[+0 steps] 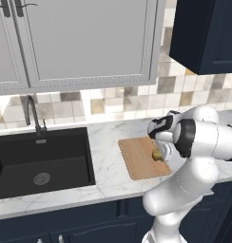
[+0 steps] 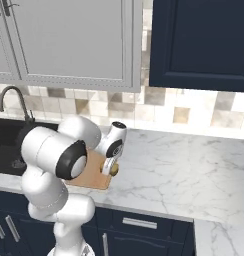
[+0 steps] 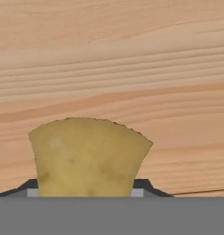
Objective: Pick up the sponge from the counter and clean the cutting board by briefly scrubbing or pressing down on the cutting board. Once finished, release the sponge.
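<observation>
- While the sink [image 1: 42, 161] sits well left on the counter [image 1: 106, 142], the cutting board [image 1: 137, 159] lies beside it.
- Over the board's right part, the gripper [image 1: 158, 154] pinches the sponge [image 1: 156, 154] against the wood.
- Pressing harder could squeeze the sponge loose or slide the board.

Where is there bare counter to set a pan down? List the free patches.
The widest bare patch is the counter right of the cutting board, running to the backsplash. A narrower strip lies between the board and the sink. The board's right end is crowded: the gripper holds the sponge there, with the arm over it.
</observation>
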Controlling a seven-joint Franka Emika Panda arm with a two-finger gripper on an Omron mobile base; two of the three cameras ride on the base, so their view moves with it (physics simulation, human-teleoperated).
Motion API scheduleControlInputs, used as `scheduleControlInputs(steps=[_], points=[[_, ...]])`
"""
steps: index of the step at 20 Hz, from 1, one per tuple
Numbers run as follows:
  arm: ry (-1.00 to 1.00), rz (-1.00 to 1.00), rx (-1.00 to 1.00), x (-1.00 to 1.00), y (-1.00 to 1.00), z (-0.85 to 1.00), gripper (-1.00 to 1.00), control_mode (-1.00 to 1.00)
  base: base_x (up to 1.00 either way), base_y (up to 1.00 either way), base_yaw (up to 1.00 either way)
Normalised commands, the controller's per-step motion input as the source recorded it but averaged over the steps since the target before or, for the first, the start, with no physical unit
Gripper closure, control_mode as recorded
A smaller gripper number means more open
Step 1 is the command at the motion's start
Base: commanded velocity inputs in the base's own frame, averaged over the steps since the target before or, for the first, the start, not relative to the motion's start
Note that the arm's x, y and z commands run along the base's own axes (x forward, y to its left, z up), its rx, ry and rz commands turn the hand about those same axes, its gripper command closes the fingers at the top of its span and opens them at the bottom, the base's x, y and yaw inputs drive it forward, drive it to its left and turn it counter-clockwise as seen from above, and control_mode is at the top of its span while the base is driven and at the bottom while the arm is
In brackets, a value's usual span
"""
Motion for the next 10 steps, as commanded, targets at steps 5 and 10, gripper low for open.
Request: scheduleControlInputs(steps=[5, 10], points=[[0.00, -0.04, 0.00, 0.66, 0.19, 0.00, 1.00, -1.00, 0.00, 0.00, 0.00], [0.00, 0.00, 0.00, 0.67, 0.19, 0.00, 1.00, -1.00, 0.00, 0.00, 0.00]])
